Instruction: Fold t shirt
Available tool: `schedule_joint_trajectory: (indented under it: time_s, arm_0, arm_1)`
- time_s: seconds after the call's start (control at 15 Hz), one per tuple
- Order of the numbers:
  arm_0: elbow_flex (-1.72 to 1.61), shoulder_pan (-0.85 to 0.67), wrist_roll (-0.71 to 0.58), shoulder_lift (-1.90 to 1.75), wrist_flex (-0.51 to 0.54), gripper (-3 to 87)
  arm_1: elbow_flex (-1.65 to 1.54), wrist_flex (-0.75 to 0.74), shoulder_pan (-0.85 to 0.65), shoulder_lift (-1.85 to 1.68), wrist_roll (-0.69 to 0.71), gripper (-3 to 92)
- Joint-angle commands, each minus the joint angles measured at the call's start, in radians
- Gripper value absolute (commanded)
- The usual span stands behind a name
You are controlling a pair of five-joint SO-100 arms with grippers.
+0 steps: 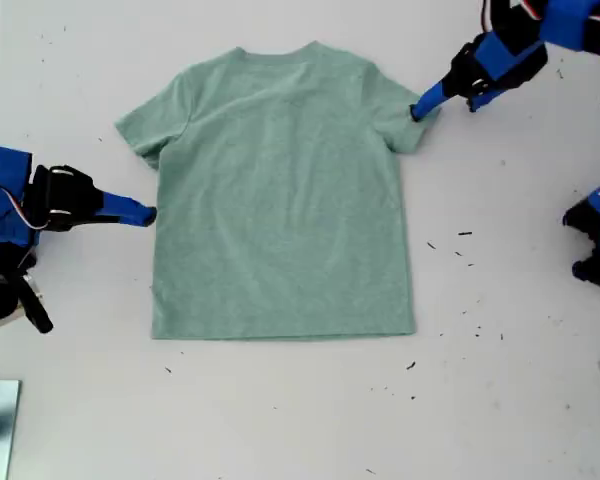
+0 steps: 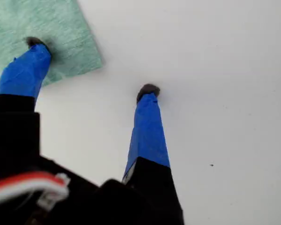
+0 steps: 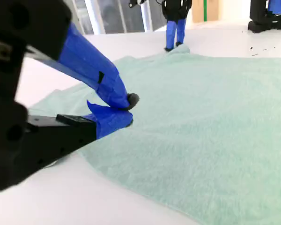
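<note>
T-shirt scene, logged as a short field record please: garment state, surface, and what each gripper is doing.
garment: pale mint-green t-shirt, spread flat, unfolded, neck toward the exterior view's top
surface: white table with small dark specks
first gripper: my first gripper is open, one fingertip on the sleeve corner at the exterior view's right, the other on bare table
second gripper: my second gripper has its tips nearly together at the shirt's side edge on the exterior view's left; whether it pinches cloth cannot be told
fold progress: none visible

t shirt (image 1: 280, 190): matt heathered knit cloth | table (image 1: 500, 400): smooth matt white
</note>
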State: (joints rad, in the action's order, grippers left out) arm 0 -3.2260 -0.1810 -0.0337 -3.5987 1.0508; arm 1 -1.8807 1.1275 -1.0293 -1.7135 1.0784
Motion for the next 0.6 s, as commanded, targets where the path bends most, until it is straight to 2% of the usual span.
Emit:
schedule_joint_trajectory:
  time_s: [0.0,0.07,0.13,0.2,0.27,0.4,0.53]
  arm_0:
    - [-0.006,0.005,-0.017,-0.006,-0.006,-0.2]
    - [-0.006,0.005,-0.018,-0.006,-0.006,-0.2]
    - [-0.006,0.005,-0.018,-0.006,-0.006,-0.2]
    - [-0.008,0.006,-0.018,-0.005,-0.006,-0.2]
    - [-0.008,0.005,-0.018,-0.005,-0.006,-0.2]
    - [-0.008,0.002,-0.023,-0.005,-0.008,-0.2]
    - [-0.008,0.002,-0.025,-0.005,-0.008,-0.2]
  arm_1:
    - [0.009,-0.103,0.000,0.072,0.015,35.4]
    - [0.011,-0.118,0.002,0.107,0.014,34.7]
    - [0.011,-0.121,0.000,0.129,0.014,27.6]
    - [0.015,-0.107,0.000,0.152,0.015,12.3]
    - [0.043,-0.066,-0.002,0.195,0.017,3.9]
    - [0.133,0.064,0.025,0.299,0.018,0.9]
    - [0.173,0.095,0.055,0.327,0.000,1.0]
